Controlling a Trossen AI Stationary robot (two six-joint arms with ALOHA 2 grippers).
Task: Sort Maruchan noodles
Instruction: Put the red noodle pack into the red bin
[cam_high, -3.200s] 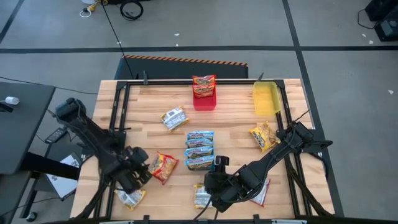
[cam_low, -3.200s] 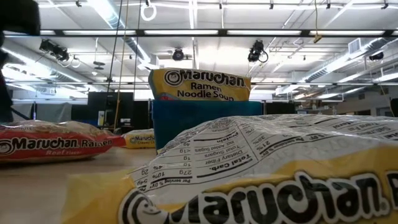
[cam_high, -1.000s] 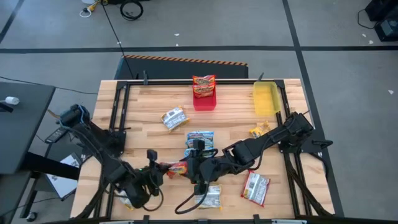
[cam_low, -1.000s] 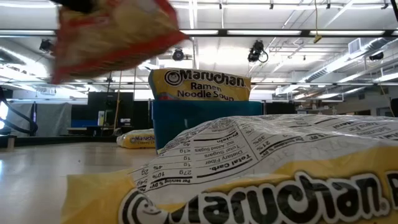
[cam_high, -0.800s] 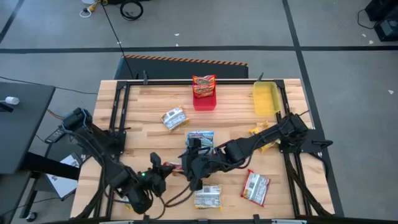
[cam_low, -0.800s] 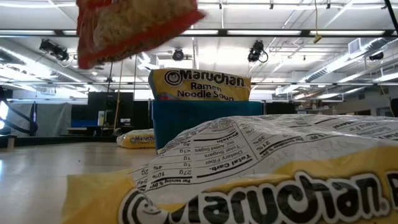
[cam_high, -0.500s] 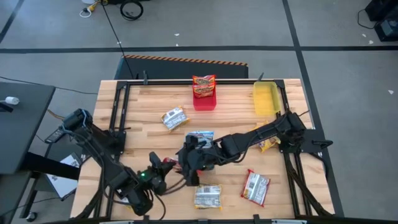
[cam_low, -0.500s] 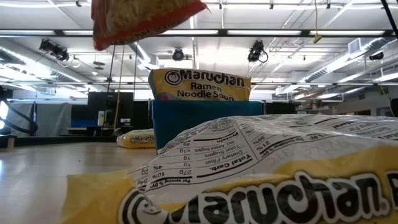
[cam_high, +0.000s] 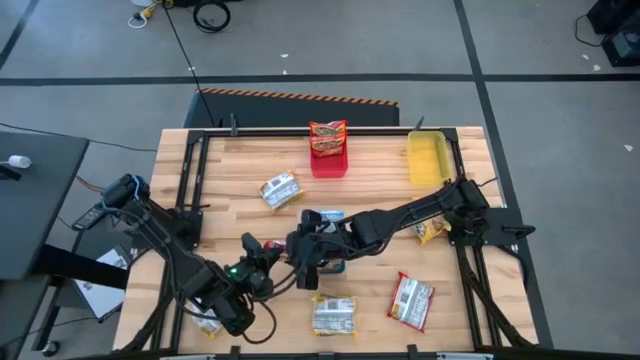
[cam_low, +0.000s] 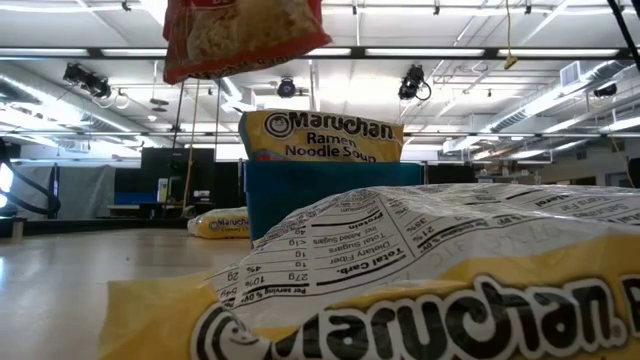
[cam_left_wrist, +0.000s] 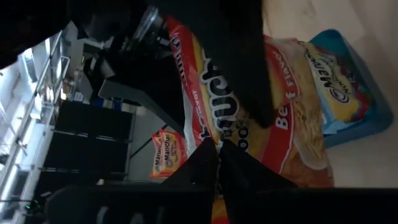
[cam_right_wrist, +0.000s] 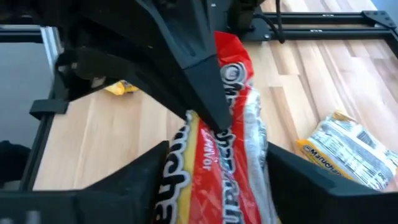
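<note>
Red packet (cam_right_wrist: 224, 149) between both tools' fingers, midair.

Table centre crowded: both arms (cam_high: 400, 222) cross above the blue tray (cam_high: 322, 240). Loose packets (cam_high: 333, 315) block the near edge. Open wood (cam_high: 235, 165) lies far left, beside the red tray (cam_high: 328, 160).

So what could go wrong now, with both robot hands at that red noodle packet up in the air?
1. The left hand pinches the red packet near its edge, off the table. If it lets go before the right hand has a firm hold, the packet could fall.
2. The two hands are crowded close together, so they might bump each other or pull and tear the wrapper.
</note>
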